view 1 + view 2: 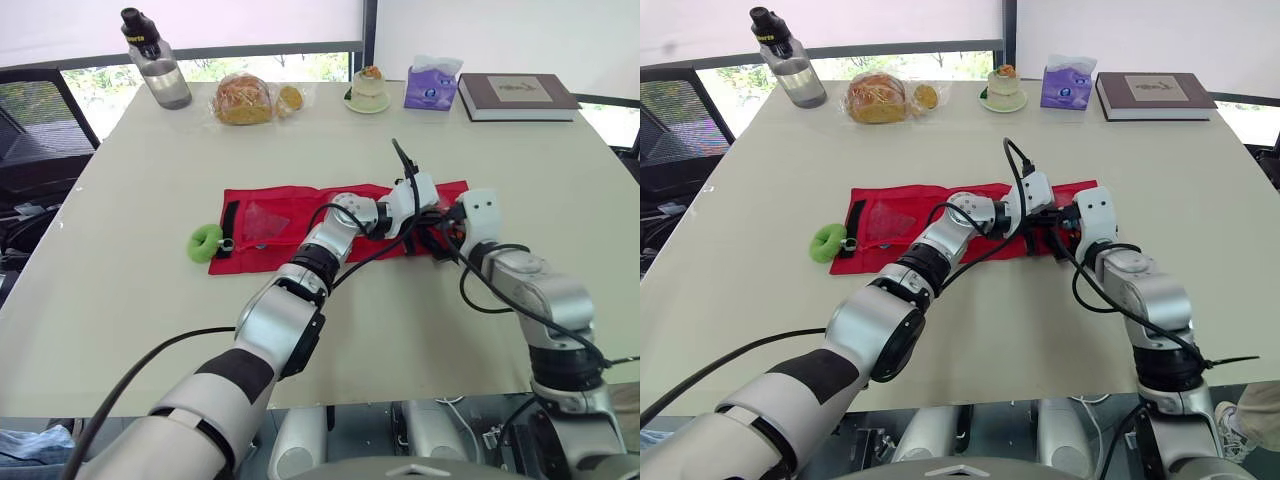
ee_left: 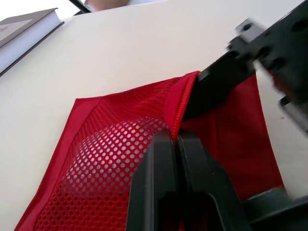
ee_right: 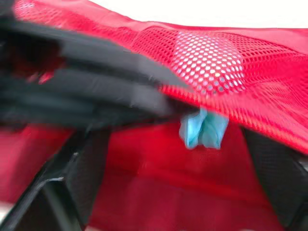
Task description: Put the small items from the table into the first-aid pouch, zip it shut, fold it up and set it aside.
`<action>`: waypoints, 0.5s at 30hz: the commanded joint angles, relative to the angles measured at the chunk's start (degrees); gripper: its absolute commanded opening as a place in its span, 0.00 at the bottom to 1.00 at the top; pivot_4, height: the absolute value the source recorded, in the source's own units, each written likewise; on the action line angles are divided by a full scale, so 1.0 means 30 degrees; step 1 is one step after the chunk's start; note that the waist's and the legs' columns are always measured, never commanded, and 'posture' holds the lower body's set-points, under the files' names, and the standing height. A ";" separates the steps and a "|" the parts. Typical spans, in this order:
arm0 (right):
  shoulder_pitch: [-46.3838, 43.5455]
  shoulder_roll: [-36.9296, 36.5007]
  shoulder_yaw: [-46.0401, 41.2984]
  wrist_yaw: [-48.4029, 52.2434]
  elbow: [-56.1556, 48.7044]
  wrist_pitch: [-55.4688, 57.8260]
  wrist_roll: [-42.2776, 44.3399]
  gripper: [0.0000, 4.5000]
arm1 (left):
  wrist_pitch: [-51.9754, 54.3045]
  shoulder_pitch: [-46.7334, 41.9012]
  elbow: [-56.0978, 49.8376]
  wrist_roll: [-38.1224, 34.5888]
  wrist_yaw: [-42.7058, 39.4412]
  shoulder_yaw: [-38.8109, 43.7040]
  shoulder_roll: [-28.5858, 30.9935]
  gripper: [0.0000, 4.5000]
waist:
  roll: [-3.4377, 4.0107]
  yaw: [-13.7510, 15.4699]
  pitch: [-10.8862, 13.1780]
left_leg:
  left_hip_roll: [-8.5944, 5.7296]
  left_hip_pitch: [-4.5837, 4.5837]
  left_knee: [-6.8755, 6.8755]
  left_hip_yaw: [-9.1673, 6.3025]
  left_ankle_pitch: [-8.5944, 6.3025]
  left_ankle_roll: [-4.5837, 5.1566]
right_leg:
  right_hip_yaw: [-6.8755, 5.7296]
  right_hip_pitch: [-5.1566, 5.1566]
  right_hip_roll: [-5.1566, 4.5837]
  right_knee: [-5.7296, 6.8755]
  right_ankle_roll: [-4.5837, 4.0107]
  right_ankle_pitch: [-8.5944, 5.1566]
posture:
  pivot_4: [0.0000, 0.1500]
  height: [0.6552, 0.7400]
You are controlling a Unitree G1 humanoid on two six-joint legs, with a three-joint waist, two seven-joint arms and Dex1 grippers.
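Observation:
The red first-aid pouch [image 1: 270, 225] lies unfolded flat across the middle of the table. My left gripper [image 2: 175, 139] is at its right end, shut on the edge of the red mesh pocket [image 2: 110, 159], lifting it a little. My right gripper [image 3: 171, 139] faces that pocket mouth from the right, fingers spread wide and open. A small light-blue item [image 3: 203, 130] sits at the mouth just under the mesh edge, between the open fingers; whether they touch it I cannot tell. A green roll [image 1: 206, 243] lies against the pouch's left end.
Along the far table edge stand a water bottle [image 1: 155, 60], bagged bread [image 1: 245, 98], a small dessert cup [image 1: 368, 88], a purple tissue pack [image 1: 432, 85] and a book [image 1: 515, 95]. A black chair [image 1: 30, 130] stands off the table's left side.

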 commanded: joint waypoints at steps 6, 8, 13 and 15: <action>0.2431 -0.2319 -0.3685 0.2766 -0.4900 0.2211 0.3112 0.97 | -0.0144 -0.0406 -0.0059 -0.0179 0.0296 0.0198 -0.0420 0.00 | 0.0000 0.0029 0.0000 | 0.0001 0.0007 -0.0006 -0.0005 0.0000 0.0000 | -0.0002 0.0001 0.0000 -0.0002 0.0000 -0.0003 | 1.00 1.00; 0.3024 -0.2686 -0.4936 0.2759 -0.4762 0.1819 0.3098 0.97 | 0.0152 -0.0397 -0.0060 -0.0510 -0.0286 0.0395 -0.0486 0.00 | 0.0000 0.0012 0.0000 | 0.0001 0.0000 -0.0004 -0.0002 0.0000 0.0000 | 0.0000 0.0001 -0.0001 -0.0008 0.0001 -0.0002 | 1.00 1.00; 0.3819 -0.3459 -0.5612 0.2590 -0.3199 0.0415 0.2303 1.00 | 0.0745 -0.0250 -0.0471 -0.1187 -0.1731 0.0757 -0.0479 0.14 | 0.0000 0.0003 0.0000 | -0.0001 0.0011 0.0002 0.0010 0.0000 0.0000 | 0.0010 0.0002 -0.0003 -0.0005 0.0002 -0.0003 | 1.00 1.00; 0.3912 -0.3390 -0.5400 0.2610 -0.2640 -0.0151 0.2165 1.00 | 0.0968 -0.0154 -0.0785 -0.1483 -0.2282 0.0916 -0.0456 0.30 | 0.0000 -0.0005 0.0000 | 0.0000 0.0014 -0.0010 0.0006 0.0000 0.0000 | 0.0008 0.0002 -0.0001 -0.0007 0.0001 -0.0004 | 1.00 1.00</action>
